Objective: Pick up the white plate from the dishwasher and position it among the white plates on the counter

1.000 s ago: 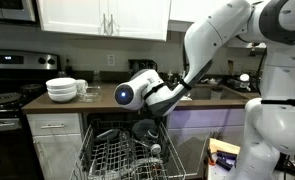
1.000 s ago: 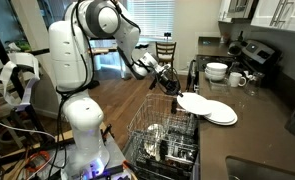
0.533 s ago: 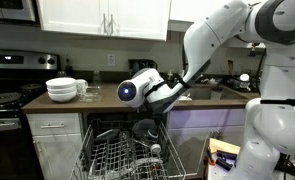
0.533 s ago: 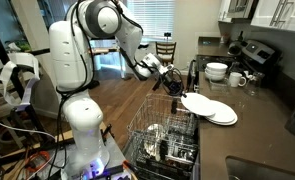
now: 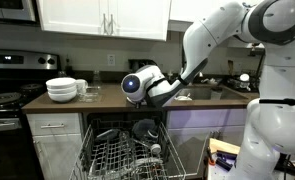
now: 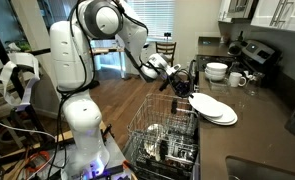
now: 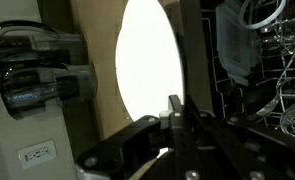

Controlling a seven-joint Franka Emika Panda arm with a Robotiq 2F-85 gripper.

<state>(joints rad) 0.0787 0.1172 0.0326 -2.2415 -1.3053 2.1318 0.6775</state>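
Observation:
My gripper is shut on the rim of a white plate and holds it tilted just above the stack of white plates on the dark brown counter. In the wrist view the held plate fills the middle, with the fingers clamped on its lower edge. The dishwasher stands open below, and its grey wire rack holds dark dishes; it also shows in an exterior view. There the arm's wrist hides the gripper and the plate.
A stack of deep white bowls and mugs stand further along the counter, near the black stove. A sink with a faucet lies on the other side. The robot base stands by the dishwasher door.
My gripper has carried the white plate away from the dishwasher rack, toward the counter, until it hangs over the stack of white plates.

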